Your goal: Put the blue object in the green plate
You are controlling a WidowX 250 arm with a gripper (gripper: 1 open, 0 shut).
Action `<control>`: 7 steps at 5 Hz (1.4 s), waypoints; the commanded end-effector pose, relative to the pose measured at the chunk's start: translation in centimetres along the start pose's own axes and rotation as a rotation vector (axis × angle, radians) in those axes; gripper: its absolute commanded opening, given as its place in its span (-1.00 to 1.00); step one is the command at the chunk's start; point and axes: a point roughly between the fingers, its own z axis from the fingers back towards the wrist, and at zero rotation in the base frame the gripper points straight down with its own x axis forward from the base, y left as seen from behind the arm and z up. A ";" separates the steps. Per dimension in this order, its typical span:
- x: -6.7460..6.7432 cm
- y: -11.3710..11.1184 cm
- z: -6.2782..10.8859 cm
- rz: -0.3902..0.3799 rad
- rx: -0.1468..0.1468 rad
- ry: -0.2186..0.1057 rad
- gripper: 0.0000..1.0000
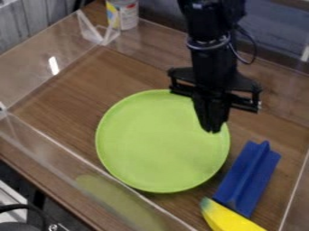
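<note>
- blue block (247, 176) lying flat on the wooden bench (90, 77), low and to the right of the end effector (212, 124), well apart from it and untouched.
- green plate (157, 144) to the left of the block, its right rim just beside the block's upper end; cannot tell whether they touch.
- end effector pointing steeply down over the plate's upper right part, tip near the rim, fingers pressed together into one dark point, holding nothing.
- counted: one blue block, one green plate, one yellow object (223, 217), one black arm, one white bottle (121, 13) at the top edge.
- yellow object touching the block's lower end, cut off by the bottom edge, shape not clear.
- bottle cropped at the top, label too blurred to read.
- clear plastic walls (49, 45) around the bench, with glare and a pale smeared reflection at lower left.
- whether the end effector's tip touches the plate or hangs above it: cannot tell from this single view.
- block's ridged top visible, far side hidden.
</note>
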 end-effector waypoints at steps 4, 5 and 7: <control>0.1 -5.0 -5.6 -0.109 0.012 0.053 -1.00; 0.2 -5.0 -5.8 -0.112 0.011 0.051 -1.00; 0.2 -5.2 -5.3 -0.116 0.008 0.037 -1.00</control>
